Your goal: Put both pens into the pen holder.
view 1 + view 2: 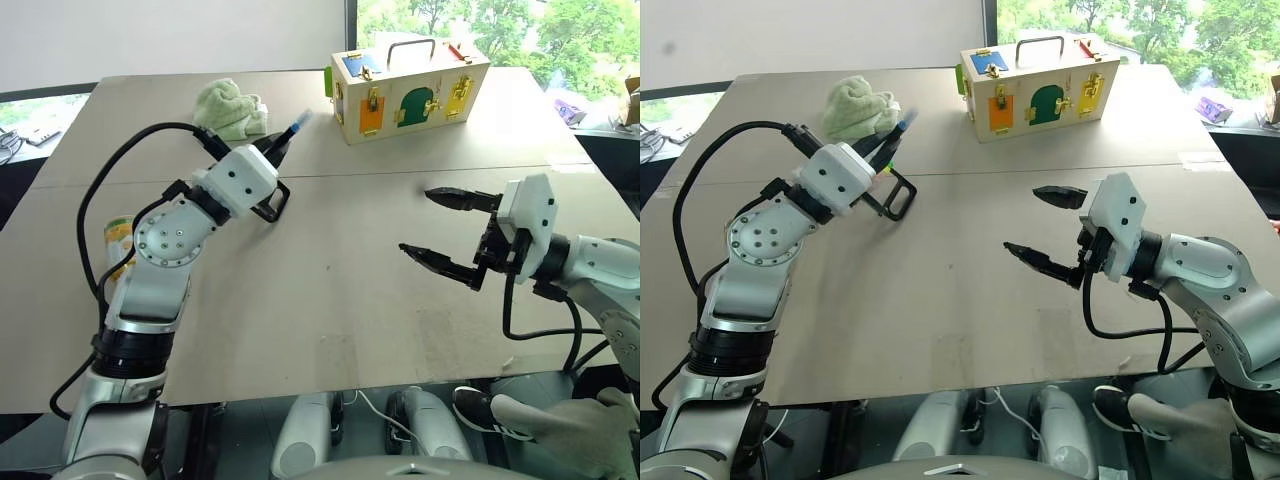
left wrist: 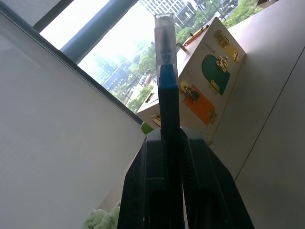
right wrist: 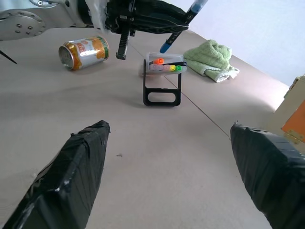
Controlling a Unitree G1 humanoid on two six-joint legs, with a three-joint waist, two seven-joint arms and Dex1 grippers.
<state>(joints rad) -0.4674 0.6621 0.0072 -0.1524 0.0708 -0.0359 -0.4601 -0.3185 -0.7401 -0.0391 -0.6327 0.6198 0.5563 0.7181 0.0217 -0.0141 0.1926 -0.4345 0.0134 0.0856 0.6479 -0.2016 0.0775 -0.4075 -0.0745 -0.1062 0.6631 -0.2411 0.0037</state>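
Brown surface (image 1: 330,330), window behind. Right gripper (image 1: 438,222) at right of frame, fingers wide, empty. Left gripper (image 1: 270,150) at upper left, fingers clamped on blue pen (image 1: 296,126), just above pen holder (image 3: 164,78). Step: inserting the blue pen. Next: lower tip into holder, release. Wooden box (image 1: 408,90) farthest.

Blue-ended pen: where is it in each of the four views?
Left eye view: blue-ended pen juts from the left gripper, upper left, beside the green cloth.
Right eye view: pen likewise, upper left.
Left wrist view: pen clamped between the fingers.
Right wrist view: pen just above the pen holder.
Shared landmark: the green cloth.
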